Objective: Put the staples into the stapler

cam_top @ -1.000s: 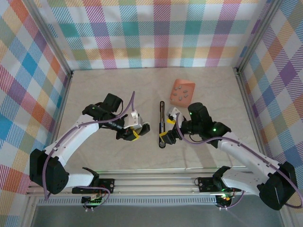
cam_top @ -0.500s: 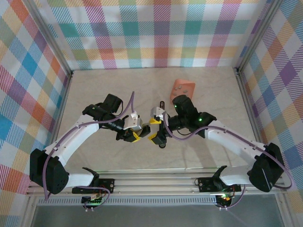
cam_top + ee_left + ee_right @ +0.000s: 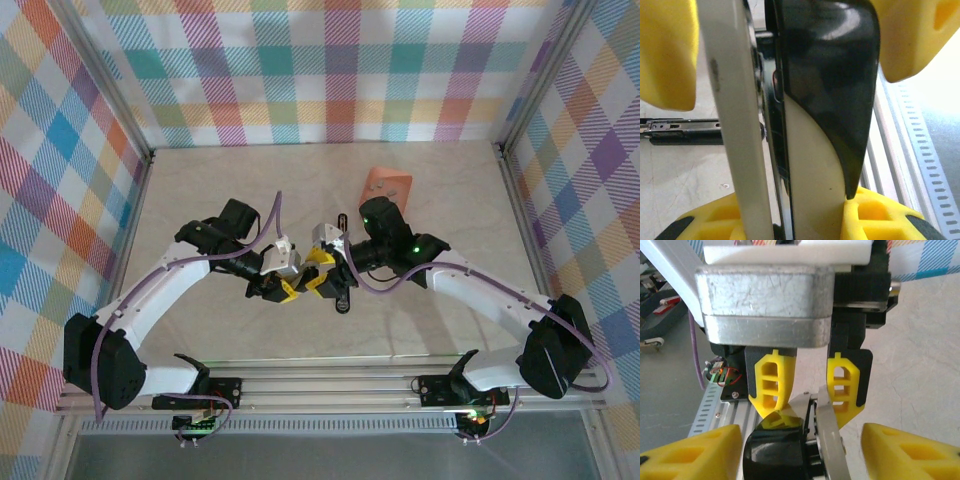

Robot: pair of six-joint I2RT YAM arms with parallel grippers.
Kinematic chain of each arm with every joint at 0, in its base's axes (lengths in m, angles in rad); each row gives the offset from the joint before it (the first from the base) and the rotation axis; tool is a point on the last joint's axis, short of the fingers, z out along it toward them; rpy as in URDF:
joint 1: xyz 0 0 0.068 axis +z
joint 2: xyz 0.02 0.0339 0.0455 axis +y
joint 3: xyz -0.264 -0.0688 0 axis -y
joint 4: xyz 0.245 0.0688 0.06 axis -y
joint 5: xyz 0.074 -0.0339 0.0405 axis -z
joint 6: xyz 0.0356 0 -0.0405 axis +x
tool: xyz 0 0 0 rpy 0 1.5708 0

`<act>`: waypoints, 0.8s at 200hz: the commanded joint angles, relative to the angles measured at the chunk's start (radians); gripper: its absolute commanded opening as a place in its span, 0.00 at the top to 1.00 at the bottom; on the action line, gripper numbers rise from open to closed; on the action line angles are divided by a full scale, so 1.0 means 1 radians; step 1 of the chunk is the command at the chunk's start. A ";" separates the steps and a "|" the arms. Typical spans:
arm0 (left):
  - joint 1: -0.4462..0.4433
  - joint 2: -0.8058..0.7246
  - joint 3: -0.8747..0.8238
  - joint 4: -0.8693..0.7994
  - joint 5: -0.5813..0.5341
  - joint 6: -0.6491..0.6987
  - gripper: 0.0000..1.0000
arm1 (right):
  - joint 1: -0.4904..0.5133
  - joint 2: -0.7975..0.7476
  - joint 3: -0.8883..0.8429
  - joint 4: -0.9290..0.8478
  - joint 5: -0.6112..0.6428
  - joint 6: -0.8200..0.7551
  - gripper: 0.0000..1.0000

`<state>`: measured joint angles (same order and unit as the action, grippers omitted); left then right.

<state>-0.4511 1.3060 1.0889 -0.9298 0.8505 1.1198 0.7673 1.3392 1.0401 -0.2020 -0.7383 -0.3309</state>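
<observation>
Above the desk [image 3: 220,190], the left hand [image 3: 287,288] gripped the stapler [image 3: 830,75]; the right hand [image 3: 320,272] was spread wide; loading looked not yet done.

From my station I see the left arm [image 3: 165,280] and the right arm [image 3: 490,295] as white shells between black joint housings, each ending in a black base [image 3: 100,362], with a purple cable [image 3: 277,212] looped along the outside. A small green light [image 3: 413,240] glows on the right arm's wrist housing. The left gripper [image 3: 807,407] carries a scuffed silver block [image 3: 765,305] above black plates and slotted yellow fingers [image 3: 771,382], while the right gripper [image 3: 800,452] has chunkier yellow pads [image 3: 690,452].
</observation>
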 commanded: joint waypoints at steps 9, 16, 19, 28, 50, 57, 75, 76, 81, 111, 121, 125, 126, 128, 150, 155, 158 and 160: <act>-0.009 0.001 0.028 -0.018 0.084 0.031 0.93 | 0.008 -0.018 0.002 0.033 -0.007 -0.013 0.59; -0.009 -0.003 0.029 -0.016 0.083 0.028 0.92 | 0.008 -0.028 -0.004 0.032 0.015 -0.019 0.67; -0.009 -0.004 0.029 -0.015 0.083 0.027 0.92 | 0.009 -0.032 -0.007 0.032 0.022 -0.022 0.70; -0.009 -0.010 0.029 -0.010 0.078 0.017 0.88 | 0.009 -0.045 -0.014 0.032 0.037 -0.026 0.77; -0.008 -0.031 0.023 0.032 0.042 -0.048 0.58 | 0.008 -0.072 -0.030 0.036 0.050 0.002 0.83; -0.007 -0.041 0.019 0.059 0.021 -0.091 0.41 | 0.008 -0.079 -0.036 0.042 0.061 0.030 0.85; -0.003 -0.068 0.011 0.121 -0.050 -0.206 0.25 | 0.007 -0.091 -0.056 0.070 0.129 0.141 0.88; -0.003 -0.070 0.009 0.123 -0.056 -0.213 0.25 | 0.008 -0.092 -0.058 0.072 0.137 0.150 0.89; -0.003 -0.076 0.006 0.147 -0.083 -0.250 0.22 | 0.009 -0.093 -0.064 0.081 0.184 0.201 0.92; -0.003 -0.172 -0.063 0.301 -0.219 -0.425 0.19 | 0.008 -0.066 -0.030 0.001 0.442 0.569 0.92; -0.003 -0.207 -0.103 0.363 -0.232 -0.455 0.20 | 0.008 -0.049 -0.010 -0.044 0.511 0.705 0.92; -0.003 -0.216 -0.118 0.383 -0.230 -0.463 0.20 | 0.007 -0.042 -0.002 -0.058 0.530 0.751 0.92; -0.003 -0.218 -0.121 0.387 -0.227 -0.465 0.20 | 0.007 -0.040 0.000 -0.062 0.534 0.763 0.92; -0.003 -0.221 -0.127 0.395 -0.223 -0.468 0.21 | 0.007 -0.037 0.002 -0.067 0.543 0.786 0.93; -0.004 -0.220 -0.165 0.437 -0.187 -0.508 0.25 | 0.007 -0.016 0.003 -0.092 0.600 1.050 0.98; -0.006 -0.216 -0.172 0.441 -0.179 -0.514 0.26 | 0.008 -0.013 0.002 -0.100 0.601 1.096 0.99; -0.007 -0.213 -0.177 0.447 -0.176 -0.517 0.26 | 0.008 -0.012 0.001 -0.099 0.599 1.120 0.99; -0.009 -0.211 -0.181 0.449 -0.174 -0.518 0.26 | 0.007 -0.010 -0.002 -0.098 0.595 1.133 0.99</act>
<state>-0.4561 1.0828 0.9482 -0.5781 0.6632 0.6922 0.7734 1.3216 0.9981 -0.2901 -0.2222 0.4232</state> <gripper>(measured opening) 0.753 0.304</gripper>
